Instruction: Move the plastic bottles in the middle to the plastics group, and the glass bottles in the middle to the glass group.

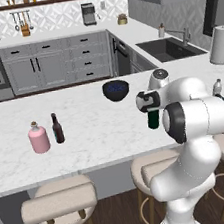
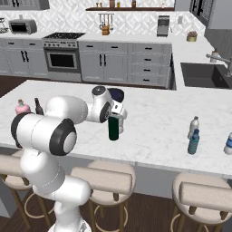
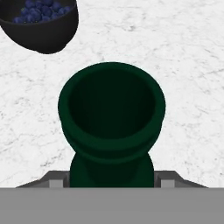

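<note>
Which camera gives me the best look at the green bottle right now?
The hand view: it looks straight down the green bottle, showing its open mouth and neck. The right base view shows its lower body on the counter; in the left base view the arm covers most of it.

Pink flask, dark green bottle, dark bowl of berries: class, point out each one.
Squat pink flask (image 1: 39, 140), left base view, on its body.
Tall dark green glass bottle (image 3: 112, 109), hand view, on its open mouth.
Dark bowl of blue berries (image 1: 116, 90), left base view, on its wall.
</note>
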Available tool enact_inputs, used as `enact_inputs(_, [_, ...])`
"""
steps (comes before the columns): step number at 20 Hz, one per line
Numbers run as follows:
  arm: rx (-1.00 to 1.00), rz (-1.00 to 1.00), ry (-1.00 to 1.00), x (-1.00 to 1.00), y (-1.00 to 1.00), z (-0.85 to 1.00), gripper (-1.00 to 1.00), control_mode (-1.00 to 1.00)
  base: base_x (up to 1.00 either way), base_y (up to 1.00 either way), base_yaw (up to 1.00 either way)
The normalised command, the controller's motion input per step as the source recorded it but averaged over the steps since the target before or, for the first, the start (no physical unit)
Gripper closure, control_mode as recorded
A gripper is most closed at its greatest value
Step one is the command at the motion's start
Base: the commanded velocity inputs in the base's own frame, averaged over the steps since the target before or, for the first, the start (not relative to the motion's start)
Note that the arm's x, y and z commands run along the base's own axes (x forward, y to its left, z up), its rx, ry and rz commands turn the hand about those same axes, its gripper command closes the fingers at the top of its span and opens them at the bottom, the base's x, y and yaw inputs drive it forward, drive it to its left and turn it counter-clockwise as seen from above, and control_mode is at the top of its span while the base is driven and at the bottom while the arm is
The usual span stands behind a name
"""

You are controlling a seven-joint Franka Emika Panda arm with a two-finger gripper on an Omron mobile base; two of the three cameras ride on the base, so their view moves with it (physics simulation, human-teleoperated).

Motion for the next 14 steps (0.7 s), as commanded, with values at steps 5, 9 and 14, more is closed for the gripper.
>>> enact_inputs(5, [0.00,0.00,0.00,-0.10,0.01,0.04,1.00,-1.00,0.00,0.00,0.00])
enact_inputs(9, [0.00,0.05,-0.06,-0.65,0.21,0.24,1.00,-1.00,0.00,0.00,0.00])
enact_inputs(14, [0.00,0.15,-0.03,-0.48,0.65,0.22,1.00,-1.00,0.00,0.00,0.00])
